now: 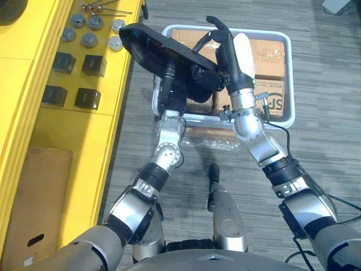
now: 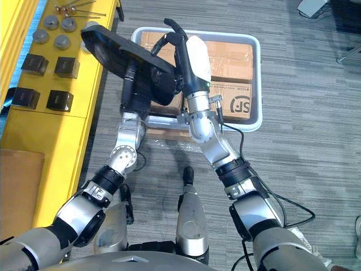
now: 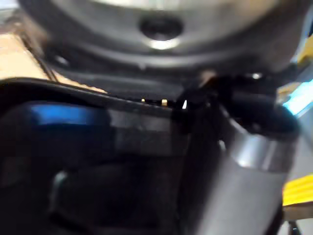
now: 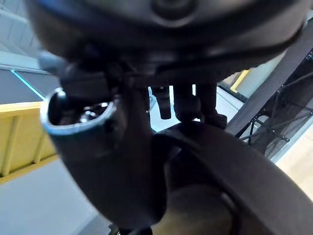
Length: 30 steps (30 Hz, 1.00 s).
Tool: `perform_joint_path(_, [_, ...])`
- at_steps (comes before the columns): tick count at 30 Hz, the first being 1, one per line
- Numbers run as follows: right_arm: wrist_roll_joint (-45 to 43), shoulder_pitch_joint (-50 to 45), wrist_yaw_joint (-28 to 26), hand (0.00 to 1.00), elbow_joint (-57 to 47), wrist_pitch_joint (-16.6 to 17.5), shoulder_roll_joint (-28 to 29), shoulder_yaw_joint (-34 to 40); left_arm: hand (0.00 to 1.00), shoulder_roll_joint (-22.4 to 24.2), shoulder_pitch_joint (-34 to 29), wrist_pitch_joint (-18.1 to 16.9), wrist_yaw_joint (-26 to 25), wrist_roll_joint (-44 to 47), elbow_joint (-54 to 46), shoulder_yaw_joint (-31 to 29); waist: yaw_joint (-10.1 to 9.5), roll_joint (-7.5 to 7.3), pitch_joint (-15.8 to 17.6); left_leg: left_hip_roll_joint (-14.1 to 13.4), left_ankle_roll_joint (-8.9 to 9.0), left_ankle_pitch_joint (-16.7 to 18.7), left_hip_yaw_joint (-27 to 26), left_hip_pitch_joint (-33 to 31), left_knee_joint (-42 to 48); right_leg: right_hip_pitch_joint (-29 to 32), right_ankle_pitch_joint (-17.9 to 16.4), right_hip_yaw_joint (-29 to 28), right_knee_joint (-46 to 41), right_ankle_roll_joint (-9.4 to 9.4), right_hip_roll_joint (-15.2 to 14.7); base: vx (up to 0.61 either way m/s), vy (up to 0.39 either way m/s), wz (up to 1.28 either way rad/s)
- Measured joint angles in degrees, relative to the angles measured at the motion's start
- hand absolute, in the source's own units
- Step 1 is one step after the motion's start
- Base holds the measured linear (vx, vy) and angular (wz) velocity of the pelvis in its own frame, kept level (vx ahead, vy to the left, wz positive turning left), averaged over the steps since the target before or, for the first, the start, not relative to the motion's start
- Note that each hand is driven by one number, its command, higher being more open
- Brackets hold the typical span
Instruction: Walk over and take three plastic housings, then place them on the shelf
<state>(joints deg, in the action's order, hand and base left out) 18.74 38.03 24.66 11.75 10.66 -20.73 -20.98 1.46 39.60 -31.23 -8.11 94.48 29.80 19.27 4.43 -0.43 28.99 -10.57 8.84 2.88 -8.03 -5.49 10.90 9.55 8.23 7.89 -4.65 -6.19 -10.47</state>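
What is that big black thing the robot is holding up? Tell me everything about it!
The plastic housing is a hollow, black, dull-looking shell with rounded ends. It is up in the air, tilted, above the white bin, with one end pointing toward the yellow shelf. The left hand is under its middle, and the right hand rests against its other end.

Big dark logo letters and a small printed label on the cardboard box (image 2: 233, 92), near right corner of the white bin (image 2: 258, 84).
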Motion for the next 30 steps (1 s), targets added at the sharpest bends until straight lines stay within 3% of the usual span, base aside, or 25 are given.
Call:
perform_joint_path(5, [-1.2, -3.9, -0.1, 0.00, -2.3, 0.3, 0.7, 0.1, 0.00, 0.1, -0.1, -3.8, 0.8, 4.7, 0.0, -2.8, -0.60, -0.13, 0.0, 0.0, 0.00, 0.0, 0.0, 0.0, 0.0, 0.0, 0.0, 0.0, 0.0, 0.00, 0.0, 0.00, 0.000, 0.00])
perform_joint_path(13, [-1.1, -8.6, -0.1, 0.00, -6.1, 2.6, 2.5, 0.0, 0.00, -0.2, -2.0, -3.2, 11.0, 11.7, 0.0, -3.6, -0.34, -2.22, -1.0, 0.0, -0.07, 0.1, -0.2, 0.0, 0.0, 0.0, 0.0, -0.2, 0.2, 0.00, 0.0, 0.00, 0.000, 0.00])
perform_joint_path(21, [-1.1, -13.1, 2.0, 0.00, -7.1, 2.7, 2.7, 0.2, 0.00, -0.4, -6.3, -1.1, 16.3, 11.3, -5.5, -3.8, -0.59, -2.51, -1.3, 0.0, -0.12, 0.2, -0.2, 1.2, -0.4, -1.5, 0.0, -0.2, 0.8, -0.01, 0.0, 0.00, 0.000, 0.00])
perform_joint_path(22, [-1.1, -13.8, 2.2, 1.00, -7.1, 2.7, 2.7, 0.2, 0.00, -0.4, -6.9, -1.1, 16.3, 11.0, -5.7, -3.4, -0.65, -2.54, -1.6, 0.1, -0.12, 0.2, -0.2, 1.3, -0.4, -1.6, 0.0, -0.2, 0.9, -0.01, 0.0, 0.00, 0.000, 0.00])
perform_joint_path(26, [-1.1, -16.3, 2.2, 1.00, -7.2, 2.6, 3.0, 0.1, 0.00, -0.3, -9.9, -1.0, 16.2, 10.0, -8.9, -2.9, -0.99, -2.47, -2.0, 0.1, -0.13, 0.2, -0.2, 2.1, -0.7, -2.4, 0.0, 0.0, 1.2, -0.03, 0.0, 0.00, 0.001, 0.01])
perform_joint_path(30, [-1.2, -21.0, 2.2, 1.00, -7.2, 2.0, 3.4, 0.1, 0.00, -0.3, -13.8, -1.2, 13.8, -0.4, -14.3, -0.8, -1.35, -2.04, -4.6, 0.2, -0.15, 0.1, 0.1, 2.2, -1.3, -3.0, 0.1, 0.6, 2.0, -0.17, -0.1, 0.03, 0.006, 0.07])
